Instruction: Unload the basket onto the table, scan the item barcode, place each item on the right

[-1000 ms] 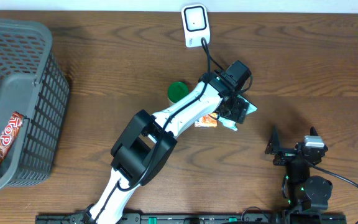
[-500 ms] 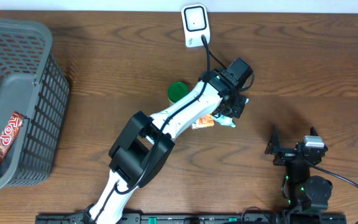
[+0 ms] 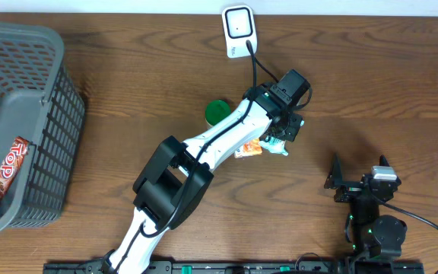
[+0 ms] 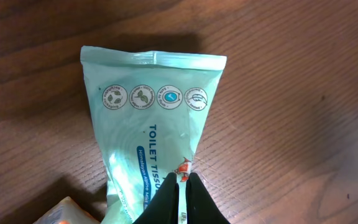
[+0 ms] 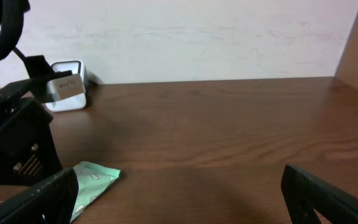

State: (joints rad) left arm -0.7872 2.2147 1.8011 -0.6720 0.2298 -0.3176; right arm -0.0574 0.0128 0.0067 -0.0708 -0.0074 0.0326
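Observation:
The item is a mint-green toilet tissue pack (image 4: 154,118), seen small under the left arm in the overhead view (image 3: 282,150) and at lower left in the right wrist view (image 5: 92,180). My left gripper (image 4: 183,190) is shut on the pack's thin side seam, near its lower right edge; from above that gripper (image 3: 286,135) sits mid-table. No barcode shows on the face turned toward the left wrist camera. The white scanner (image 3: 238,30) stands at the table's far edge (image 5: 67,92). My right gripper (image 3: 358,170) rests open near the front right, its jaws (image 5: 185,205) wide apart with nothing between them.
An orange packet (image 3: 251,148) lies right against the tissue pack's left side (image 4: 61,213). A green round lid (image 3: 217,113) sits left of the arm. A grey basket (image 3: 48,99) at far left holds a red candy bar (image 3: 6,171). The left arm's black cable (image 3: 255,68) loops up near the scanner.
The left gripper's jaws have closed onto the tissue pack's edge. The pack and gripper shifted slightly toward the far edge. The right arm has not moved.

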